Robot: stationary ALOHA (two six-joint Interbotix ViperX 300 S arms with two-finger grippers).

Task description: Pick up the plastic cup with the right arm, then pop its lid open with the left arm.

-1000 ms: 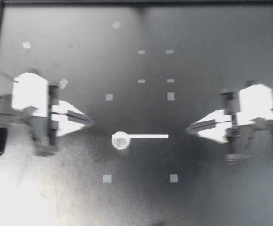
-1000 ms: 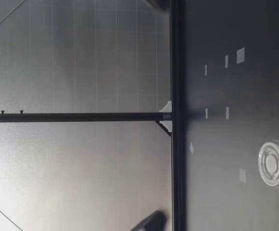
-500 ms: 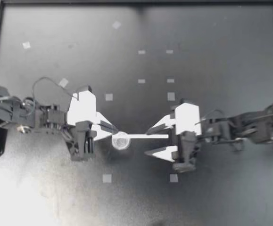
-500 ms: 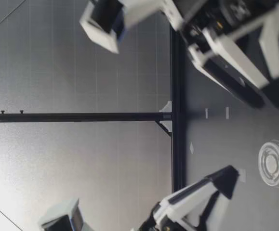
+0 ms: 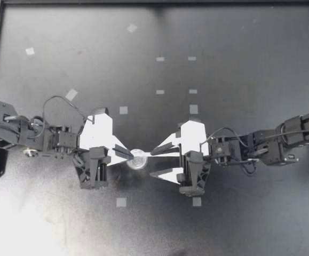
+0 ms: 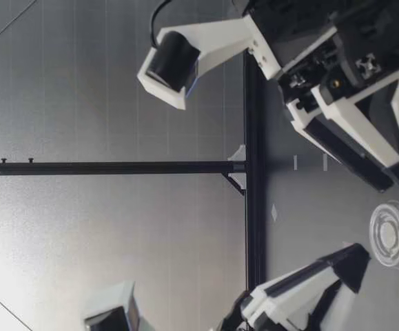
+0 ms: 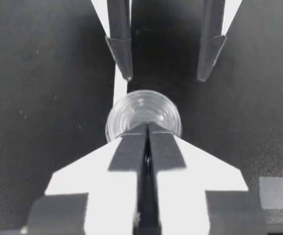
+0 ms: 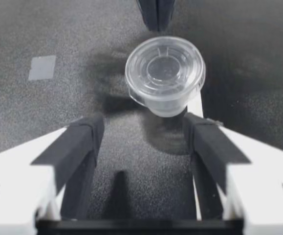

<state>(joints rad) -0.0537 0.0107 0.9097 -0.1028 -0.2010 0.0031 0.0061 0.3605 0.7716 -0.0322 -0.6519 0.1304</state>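
Right now your left gripper [image 5: 128, 153] is clenched, its two fingers pressed flat together with nothing between them. Its tip sits at the rim of the cup [image 5: 138, 159]. Your right gripper [image 5: 151, 164] is spread wide and faces the cup from the opposite side. Its fingers flank the space just short of the cup and touch nothing that I can see. The cup, small and clear, stands on the table [image 5: 239, 53] between the two grippers. It is at one end of a white strip [image 8: 196, 105] that runs under the right gripper, alongside one finger.

I'd judge this to be the approach: both grippers line up on the cup and neither holds it. A grasp from the right would call for a little more reach, so the cup sits between the fingers before they close. The left would have to open first.

You can't tell whether the left tip touches the cup or stops just short, nor whether the cup carries a lid. From above, the far end of the strip is hidden under the right gripper. In the low view both arms are cut off.
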